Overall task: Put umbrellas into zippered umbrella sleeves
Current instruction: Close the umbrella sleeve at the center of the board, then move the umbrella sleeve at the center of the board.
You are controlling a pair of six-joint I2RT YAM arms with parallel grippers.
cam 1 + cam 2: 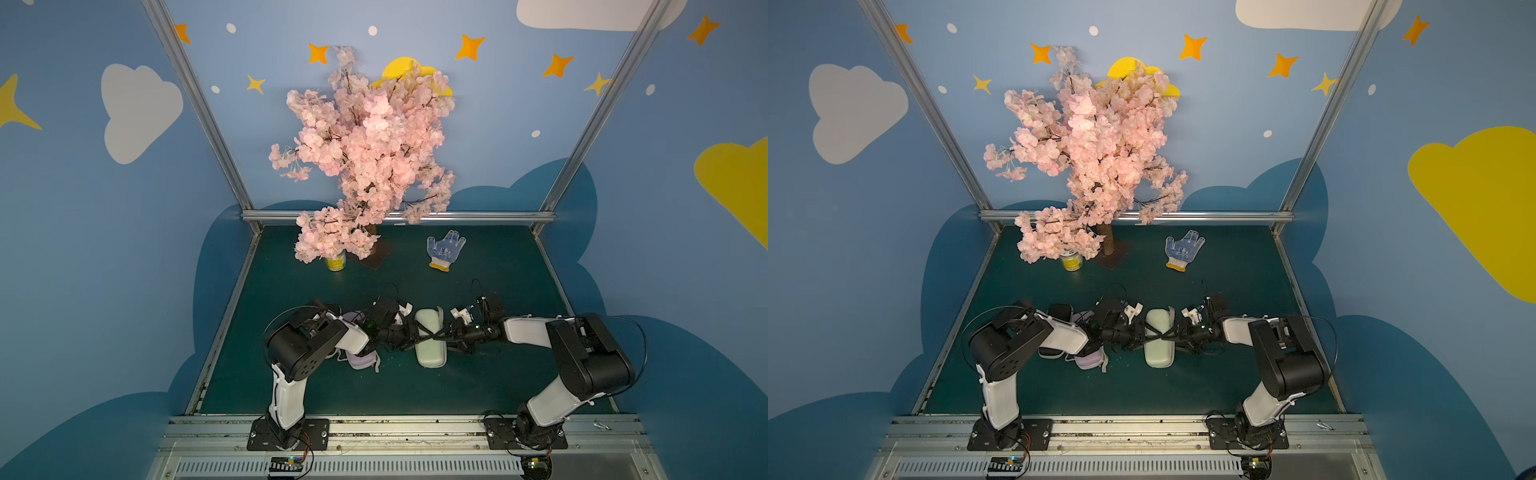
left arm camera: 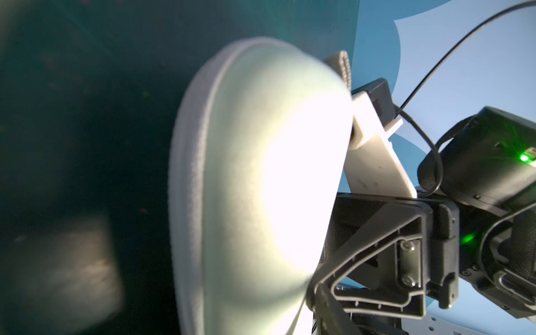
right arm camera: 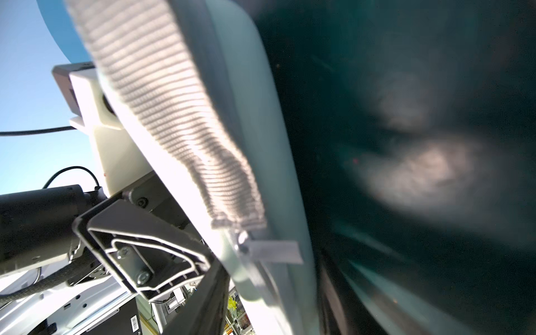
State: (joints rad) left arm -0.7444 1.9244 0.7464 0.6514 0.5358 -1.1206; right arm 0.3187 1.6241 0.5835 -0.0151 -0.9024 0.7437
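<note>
Where the left arm point(image 1: 353, 336) reaches in, it hides most of the black sleeve point(image 1: 1059, 312) and the lavender sleeve point(image 1: 359, 361), which lie close together on the desk point(image 1: 498, 374). Behind them stand a yellow can point(image 1: 336, 262) and a pink blossom tree point(image 1: 365, 145). At the centre the off-white sleeve point(image 1: 431, 353) lies closed on the desk. The left jaws come at it from its left side and the right jaws from its right. Their dark fingers point(image 1: 426, 330) cross above the shell. Both pairs stand part open; I cannot tell whether either grips. A dotted glove point(image 1: 444, 249) lies well apart, behind.
</note>
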